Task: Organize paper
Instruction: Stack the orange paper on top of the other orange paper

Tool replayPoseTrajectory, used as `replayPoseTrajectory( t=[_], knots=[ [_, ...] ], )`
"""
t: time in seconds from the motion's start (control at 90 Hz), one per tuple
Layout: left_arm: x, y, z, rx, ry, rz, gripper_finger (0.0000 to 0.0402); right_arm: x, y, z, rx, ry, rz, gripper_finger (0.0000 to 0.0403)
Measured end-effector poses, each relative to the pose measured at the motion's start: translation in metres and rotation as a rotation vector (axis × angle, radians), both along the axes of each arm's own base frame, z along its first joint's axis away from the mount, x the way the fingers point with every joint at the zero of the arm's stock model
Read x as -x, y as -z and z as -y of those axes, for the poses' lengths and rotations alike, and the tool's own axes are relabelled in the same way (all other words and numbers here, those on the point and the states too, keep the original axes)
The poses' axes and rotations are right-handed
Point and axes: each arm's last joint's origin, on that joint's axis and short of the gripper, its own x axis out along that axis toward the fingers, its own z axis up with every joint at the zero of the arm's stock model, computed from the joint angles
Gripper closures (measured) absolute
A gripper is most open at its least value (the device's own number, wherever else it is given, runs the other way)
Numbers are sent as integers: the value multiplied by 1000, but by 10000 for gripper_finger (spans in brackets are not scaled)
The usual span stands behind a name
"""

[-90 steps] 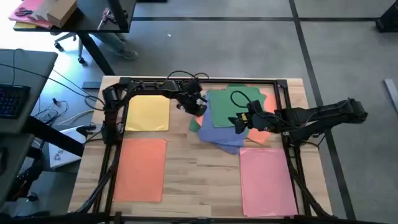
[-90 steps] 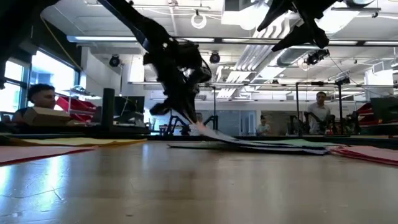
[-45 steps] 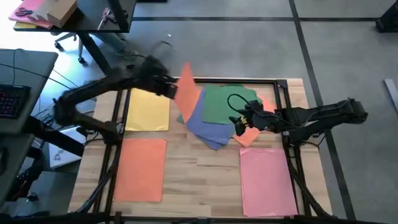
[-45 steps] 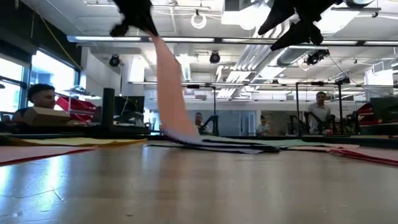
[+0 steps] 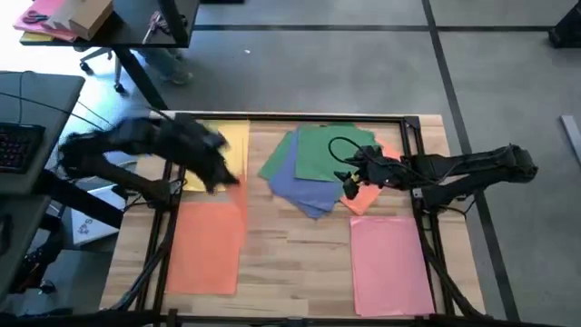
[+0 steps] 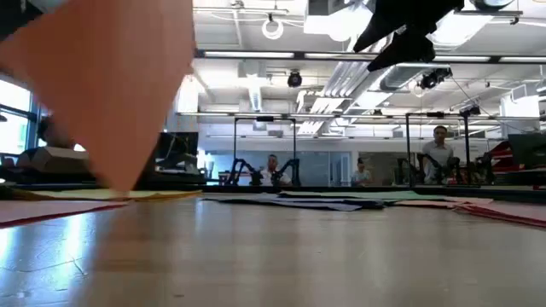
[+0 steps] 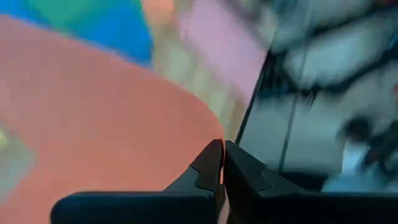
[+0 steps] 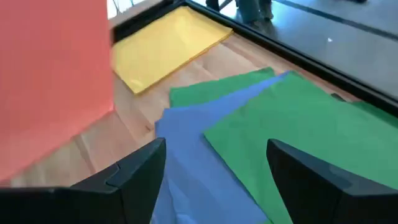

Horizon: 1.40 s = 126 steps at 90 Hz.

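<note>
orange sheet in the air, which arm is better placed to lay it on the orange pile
Left. Its hand is shut on the orange sheet near the orange pile. The right hand hangs open over the mixed pile.

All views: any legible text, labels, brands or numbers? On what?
None readable in any view.
The coloured paper sheets, such as the top green sheet and the orange sheet held in the shut left end effector, are blank.
The brown cardboard box on the far desk shows no legible marking.
</note>
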Motion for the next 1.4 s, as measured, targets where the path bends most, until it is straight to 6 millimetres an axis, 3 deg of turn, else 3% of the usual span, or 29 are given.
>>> replayPoseTrajectory(
  t=[0.089,0.189,0.311,0.4,0.589,0.822,1.122,1.4],
  knots=[
    [-18,11,23,44,129,-49,402,-1,-1,0,-40,29,36,139],
    [-26,1,44,69,243,19,402,-1,-2,0,-99,80,82,139],
    [-15,-16,66,149,348,48,402,-1,-2,0,-118,107,97,139],
    [-2,-12,82,152,389,-40,402,-1,-2,1,-132,126,109,139],
    [14,32,112,93,442,-368,401,-4,1,0,-179,164,125,139],
    [12,88,157,155,599,-525,401,-12,10,0,-187,180,91,139],
    [19,156,163,71,495,-829,401,-26,28,-1,-151,184,6,139],
    [23,186,144,-11,213,-958,401,-32,37,-3,-156,142,-51,139]
  ],
)
